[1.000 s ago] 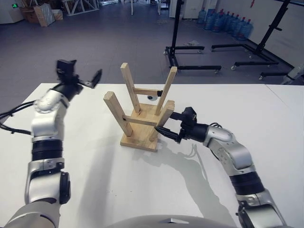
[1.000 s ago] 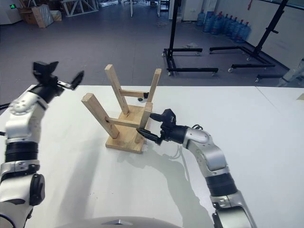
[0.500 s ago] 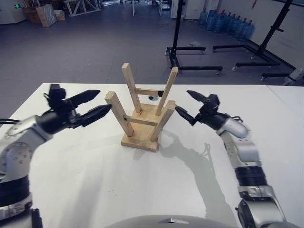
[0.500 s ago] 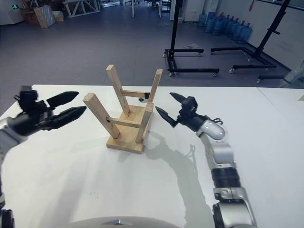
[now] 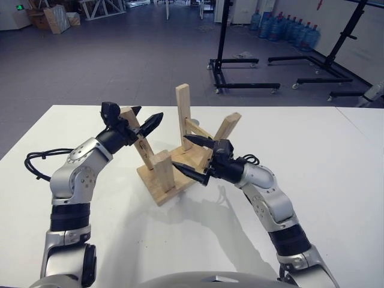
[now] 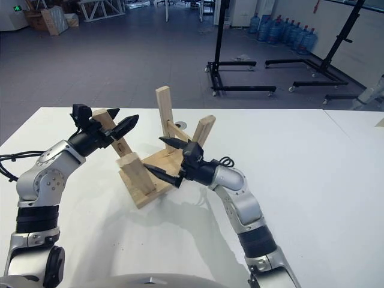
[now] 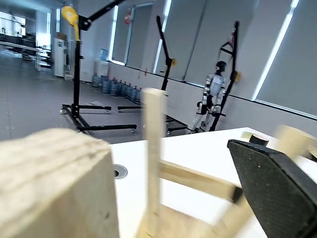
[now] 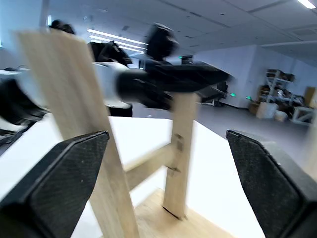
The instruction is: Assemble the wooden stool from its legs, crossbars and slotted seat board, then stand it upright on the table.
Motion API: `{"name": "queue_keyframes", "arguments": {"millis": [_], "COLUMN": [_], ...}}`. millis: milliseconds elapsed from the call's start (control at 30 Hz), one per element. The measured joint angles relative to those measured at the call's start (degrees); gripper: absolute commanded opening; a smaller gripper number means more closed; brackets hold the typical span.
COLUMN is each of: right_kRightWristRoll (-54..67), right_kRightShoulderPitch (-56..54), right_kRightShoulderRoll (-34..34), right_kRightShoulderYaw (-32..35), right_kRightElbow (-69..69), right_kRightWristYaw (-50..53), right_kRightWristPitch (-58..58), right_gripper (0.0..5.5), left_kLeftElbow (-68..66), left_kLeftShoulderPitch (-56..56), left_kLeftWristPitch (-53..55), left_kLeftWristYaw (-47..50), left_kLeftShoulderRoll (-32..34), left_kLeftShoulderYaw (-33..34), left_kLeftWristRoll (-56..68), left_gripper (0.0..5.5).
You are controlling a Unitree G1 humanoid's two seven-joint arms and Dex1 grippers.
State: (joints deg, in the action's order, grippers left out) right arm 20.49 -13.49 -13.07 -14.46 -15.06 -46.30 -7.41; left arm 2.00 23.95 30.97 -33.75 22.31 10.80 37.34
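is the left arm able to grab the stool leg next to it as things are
Probably yes: the left gripper sits at the leg's top end, fingers open and seemingly astride it, nothing in between.

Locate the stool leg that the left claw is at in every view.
Left eye view: slanted leg left of centre, left claw at its free end.
Right eye view: same leg, farther left.
Left wrist view: the large wood end nearest the camera.
Right wrist view: the farther leg, behind the near one.
Shared landmark: the left claw at that leg's end.
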Motion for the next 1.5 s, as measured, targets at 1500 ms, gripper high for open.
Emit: {"name": "queue_keyframes", "arguments": {"millis": [1500], "right_kRightWristRoll": [20.03], "right_kRightShoulderPitch": [-7.57], "right_kRightShoulderRoll": [-21.17], "right_kRightShoulderYaw": [21.06], "right_kRightElbow": [23.26], "right_kRightWristYaw": [-35.07], "right_kRightWristPitch": [-13.70], "right_gripper": [4.36], "left_kLeftElbow": [-4.42], "left_kLeftShoulderPitch": [-5.49], "left_kLeftWristPitch": [0.12], "left_kLeftWristYaw": [-39.80], "left_kLeftShoulderRoll": [13.70], "left_kLeftShoulderYaw": [-9.91], "left_kLeftWristRoll": [0.05], "left_gripper": [5.40]}}
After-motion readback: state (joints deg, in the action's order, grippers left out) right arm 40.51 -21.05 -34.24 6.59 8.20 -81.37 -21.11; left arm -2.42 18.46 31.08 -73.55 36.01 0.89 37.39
